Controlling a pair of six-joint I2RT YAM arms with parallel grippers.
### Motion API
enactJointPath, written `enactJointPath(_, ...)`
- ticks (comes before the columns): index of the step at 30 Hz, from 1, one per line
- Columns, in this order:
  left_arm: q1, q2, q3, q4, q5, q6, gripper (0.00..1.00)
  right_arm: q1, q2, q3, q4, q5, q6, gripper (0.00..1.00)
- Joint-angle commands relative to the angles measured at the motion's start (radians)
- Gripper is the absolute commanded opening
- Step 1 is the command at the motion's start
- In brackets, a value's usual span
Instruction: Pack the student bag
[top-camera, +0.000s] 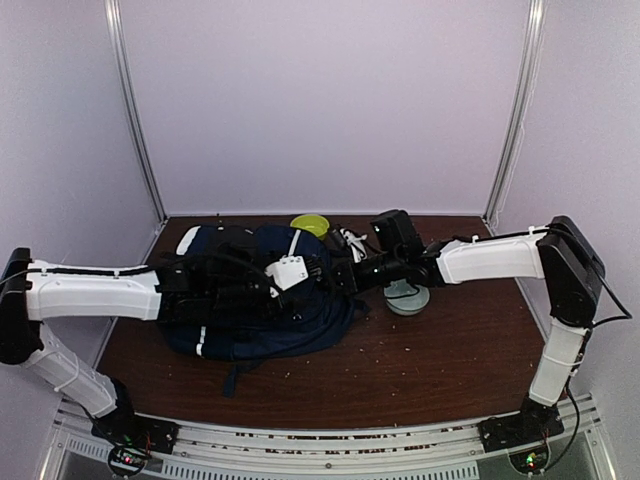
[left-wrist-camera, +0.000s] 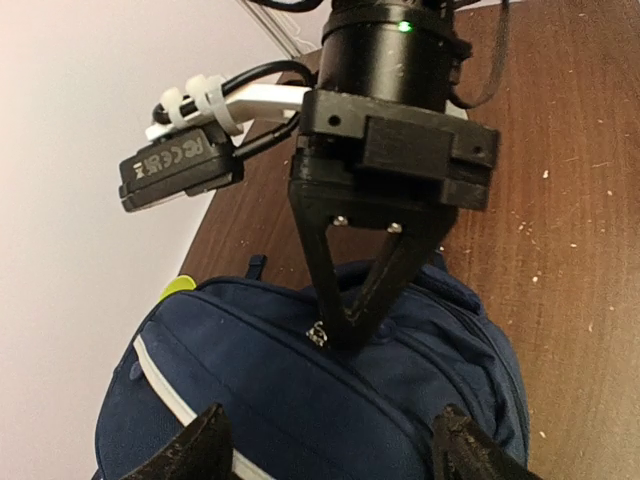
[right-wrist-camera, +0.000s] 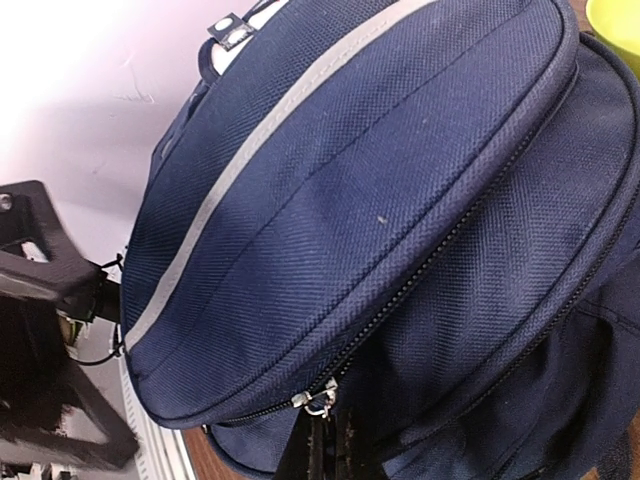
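1. The student bag (top-camera: 250, 320) lies on the brown table (top-camera: 450, 350), a bit left of the middle. It is big and dark blue, with a white stripe (right-wrist-camera: 230, 180) along its top.
2. The zip line I can see on the bag looks shut. I cannot see inside the bag, so I cannot tell what is in it.
3. My right arm reaches in from the right side. The right gripper (left-wrist-camera: 335, 335) points down at the bag with its two fingers pressed together. They look like they pinch the little metal zipper pull (right-wrist-camera: 318, 402).
4. My left arm reaches in from the left and hangs over the bag. The left gripper (left-wrist-camera: 335, 455) is spread wide. Its fingers (left-wrist-camera: 200, 450) stand far apart, with only blue bag cloth below them. It holds nothing.
5. The two grippers are near each other above the bag, but they are not touching.
6. A yellow-green bowl (top-camera: 310, 224) sits just beyond the far edge of the bag. I cannot tell if anything is in it.
7. A grey round dish (top-camera: 407, 300) sits on the table to the right of the bag, under my right arm. A thin black cord runs across it. I cannot tell what else it holds.
8. Small light crumbs lie on the table on the near side.
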Motion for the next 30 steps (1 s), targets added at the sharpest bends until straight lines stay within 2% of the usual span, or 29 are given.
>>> enactJointPath(1,-0.013,0.107,0.088,0.002,-0.109,-0.036,0.71,-0.032,0.007,-0.05,0.046,-0.003,0.072,0.0)
enactJointPath(3,-0.013,0.132,0.103,0.009,-0.14,-0.056,0.68,-0.045,-0.002,-0.074,0.081,-0.015,0.095,0.0)
enactJointPath(6,-0.013,0.16,0.139,-0.072,-0.133,-0.095,0.69,-0.051,-0.008,-0.08,0.08,-0.015,0.091,0.0)
enactJointPath(9,-0.015,0.166,0.15,-0.135,-0.046,-0.123,0.76,-0.056,0.0,-0.077,0.08,-0.014,0.097,0.0)
enactJointPath(11,-0.028,0.185,0.178,-0.188,-0.036,-0.171,0.81,-0.06,0.004,-0.075,0.091,-0.01,0.105,0.0)
enactJointPath(17,-0.062,0.245,0.204,-0.302,-0.263,-0.245,0.79,-0.067,0.019,-0.075,0.14,-0.018,0.139,0.0)
enactJointPath(18,-0.062,0.251,0.211,-0.331,-0.306,-0.265,0.74,-0.068,0.02,-0.074,0.141,-0.019,0.138,0.0)
enactJointPath(19,-0.063,0.255,0.22,-0.358,-0.346,-0.284,0.65,-0.069,0.019,-0.072,0.137,-0.012,0.134,0.0)
enactJointPath(20,-0.062,0.257,0.228,-0.378,-0.375,-0.298,0.53,-0.071,0.019,-0.069,0.129,-0.005,0.127,0.0)
enactJointPath(23,-0.063,0.233,0.22,-0.392,-0.405,-0.31,0.08,-0.074,0.02,-0.062,0.115,-0.003,0.116,0.0)
enactJointPath(24,-0.064,0.217,0.213,-0.396,-0.397,-0.309,0.0,-0.077,0.018,-0.062,0.114,-0.004,0.116,0.0)
enactJointPath(30,-0.109,0.086,0.136,-0.489,-0.331,-0.298,0.0,-0.116,-0.031,-0.051,0.021,0.076,0.031,0.0)
